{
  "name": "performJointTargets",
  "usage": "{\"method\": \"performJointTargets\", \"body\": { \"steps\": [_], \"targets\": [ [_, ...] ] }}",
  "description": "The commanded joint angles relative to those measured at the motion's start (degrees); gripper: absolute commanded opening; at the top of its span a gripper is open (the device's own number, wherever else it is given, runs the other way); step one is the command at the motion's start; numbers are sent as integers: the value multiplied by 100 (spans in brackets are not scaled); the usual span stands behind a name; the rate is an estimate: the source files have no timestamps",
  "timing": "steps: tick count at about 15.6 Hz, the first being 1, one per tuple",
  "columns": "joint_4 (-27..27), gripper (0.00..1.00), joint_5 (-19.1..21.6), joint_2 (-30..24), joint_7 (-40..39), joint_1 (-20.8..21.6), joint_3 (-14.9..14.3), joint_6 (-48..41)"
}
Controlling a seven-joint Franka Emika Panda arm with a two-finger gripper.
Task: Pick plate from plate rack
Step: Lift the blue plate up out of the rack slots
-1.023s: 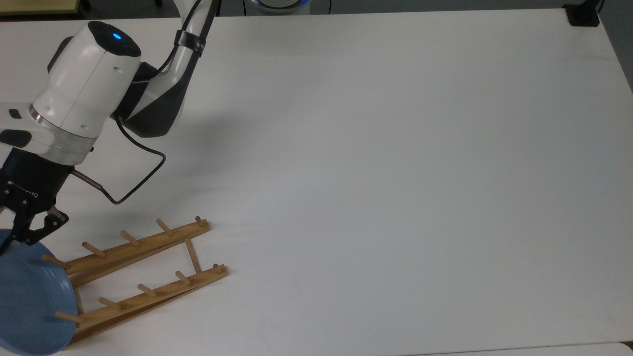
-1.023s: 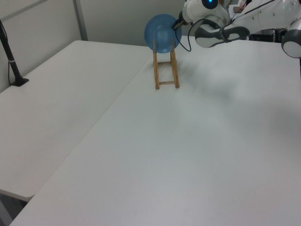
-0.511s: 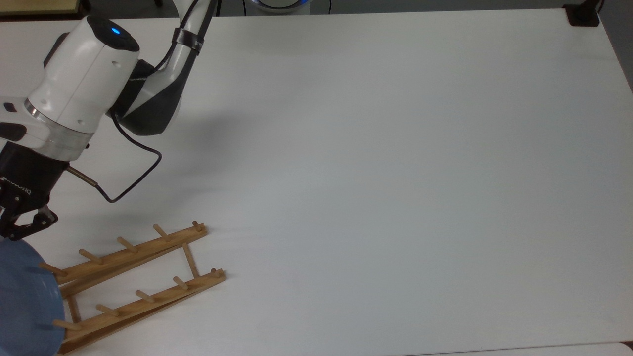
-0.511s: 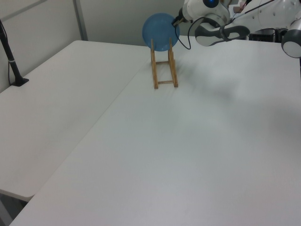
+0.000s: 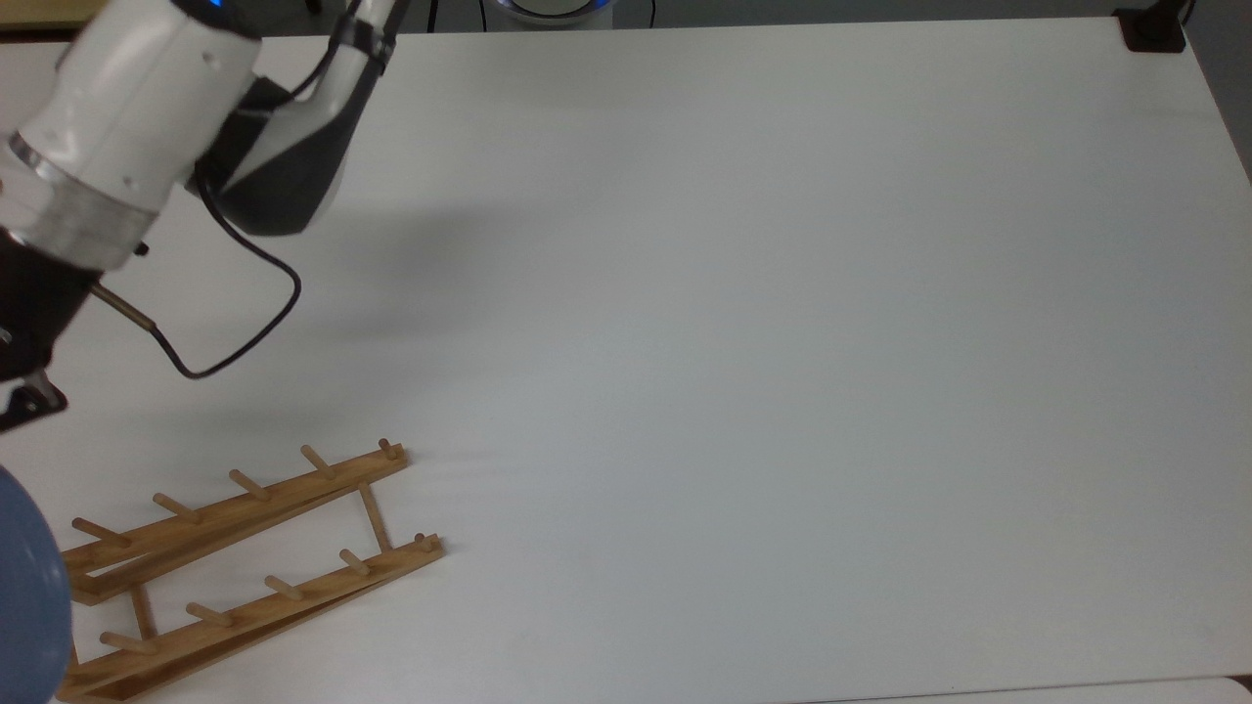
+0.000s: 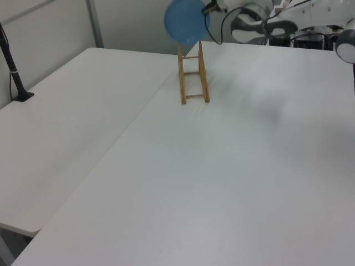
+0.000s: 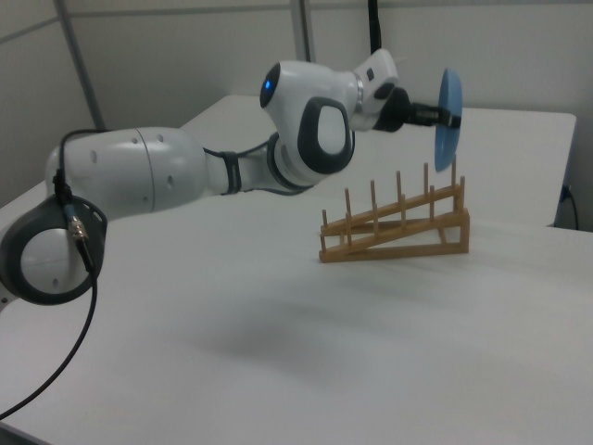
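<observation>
The light-blue plate (image 7: 448, 107) hangs upright and edge-on above the high end of the wooden plate rack (image 7: 398, 227), its lower edge at about the height of the last peg tips. My gripper (image 7: 441, 115) is shut on the plate's rim, reaching in from the right view's left. In the left view the plate (image 6: 186, 21) sits above the rack's (image 6: 192, 77) far end, with the gripper (image 6: 209, 8) at its upper right rim. In the top view only a slice of the plate (image 5: 29, 596) shows at the left edge, beside the rack (image 5: 245, 567).
The white table (image 5: 734, 342) stretches wide to the top view's right of the rack. A black cable (image 5: 235, 332) loops under the wrist (image 5: 88, 147). A black clamp (image 5: 1154, 29) sits at the far right corner, and a black post (image 6: 14, 66) stands at the left view's left.
The gripper has risen with the plate, lifting it up from between the rack's end pegs. The rack shifted slightly towards the top view's left.
</observation>
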Motion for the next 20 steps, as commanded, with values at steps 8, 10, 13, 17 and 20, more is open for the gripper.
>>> {"method": "performJointTargets", "body": {
  "steps": [8, 10, 13, 17, 20],
  "targets": [
    [-2562, 0, 673, -2820, 1333, 723, 1516, -331],
    [-3040, 0, 1051, -3050, 1324, 909, 1658, -779],
    [-3419, 0, 1842, -3166, 1018, 1023, 1895, -1674],
    [-3569, 0, 2896, -3157, -568, 1121, 1913, -3658],
    [-3596, 0, 3233, -3140, -2213, 1059, 1852, -5610]
  ]
}}
